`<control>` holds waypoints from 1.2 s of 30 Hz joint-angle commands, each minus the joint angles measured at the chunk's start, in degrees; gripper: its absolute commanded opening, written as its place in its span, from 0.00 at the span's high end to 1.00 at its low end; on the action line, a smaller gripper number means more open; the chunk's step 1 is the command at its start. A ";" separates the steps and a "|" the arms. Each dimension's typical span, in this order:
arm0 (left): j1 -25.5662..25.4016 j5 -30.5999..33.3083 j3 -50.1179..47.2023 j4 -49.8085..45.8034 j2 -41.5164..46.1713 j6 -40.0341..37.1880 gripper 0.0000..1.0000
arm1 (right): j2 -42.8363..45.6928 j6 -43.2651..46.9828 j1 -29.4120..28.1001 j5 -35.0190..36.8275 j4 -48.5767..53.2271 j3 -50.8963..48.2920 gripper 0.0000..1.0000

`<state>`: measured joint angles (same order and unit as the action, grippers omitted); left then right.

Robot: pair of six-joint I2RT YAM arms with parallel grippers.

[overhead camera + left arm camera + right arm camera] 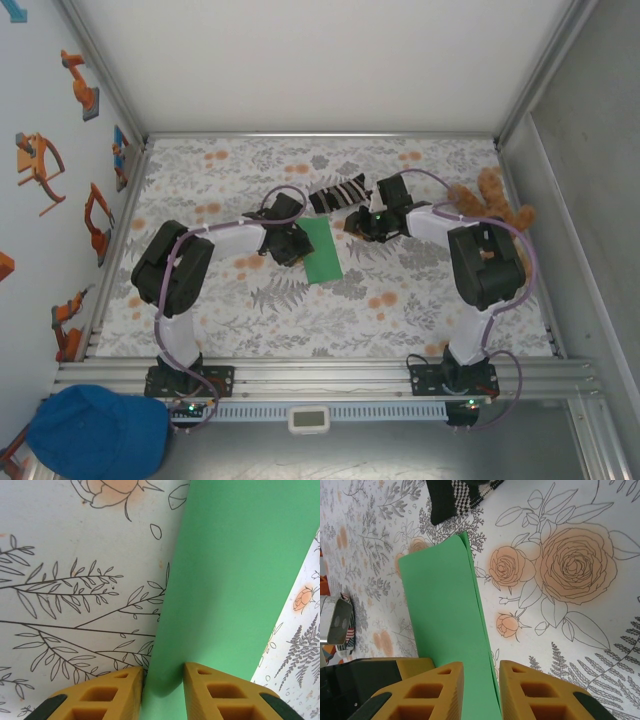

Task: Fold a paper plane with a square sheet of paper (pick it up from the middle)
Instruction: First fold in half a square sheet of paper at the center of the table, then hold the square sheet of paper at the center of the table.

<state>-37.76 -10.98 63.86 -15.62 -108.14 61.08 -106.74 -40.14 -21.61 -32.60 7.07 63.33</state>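
The left gripper (163, 674) has its yellow fingers (107, 695) set a narrow way apart, and the rounded fold of the green paper sheet (235, 580) runs straight into the gap between them. The green meets both inner faces, but whether the jaws pinch that fold or merely straddle it cannot be told. Beyond the fingertips the sheet stretches away as one long smooth band, with the floral tablecloth (75, 555) to the left of the jaws and a sliver of it to the right. The right gripper (481, 665) also holds its fingers slightly parted, and they seem to clasp nothing. The sheet's long edge shows through the gap and lies flat on the cloth ahead, where two layers peek apart at the far corner. From above, this gripper sits just off that corner and the left one at the opposite long edge. Past the sheet, ahead of the right jaws, lies the striped sock (455, 500), and a brown teddy bear (495, 203) sits well off to their right. By my reading, only the first lengthwise half-fold is made, and it is still soft. Sharpening that crease, folding the nose corners and forming the wings all appear to remain.
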 commanded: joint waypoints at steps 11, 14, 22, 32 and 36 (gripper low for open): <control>-0.87 3.70 -1.41 -7.10 -6.77 0.99 0.70 | -1.84 2.41 -1.26 -5.27 -1.03 -0.43 0.79; -0.98 3.78 -1.13 -7.29 -7.13 0.99 0.70 | -2.89 3.13 -2.48 -6.94 -1.09 0.47 0.82; -1.12 3.77 -0.69 -7.87 -7.52 -0.09 0.71 | -6.16 5.41 -4.06 -7.37 2.43 4.45 0.93; -1.54 3.86 1.01 -9.17 -8.69 -1.93 0.70 | -4.85 3.59 -3.62 -2.63 2.15 5.03 0.95; -1.59 3.86 1.22 -9.10 -8.92 -2.19 0.69 | -4.62 3.58 -3.62 -2.70 1.84 4.82 0.96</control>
<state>-38.44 -9.87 67.90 -20.71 -110.26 60.42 -112.92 -36.21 -25.52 -36.34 8.43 67.16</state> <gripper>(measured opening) 0.307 0.050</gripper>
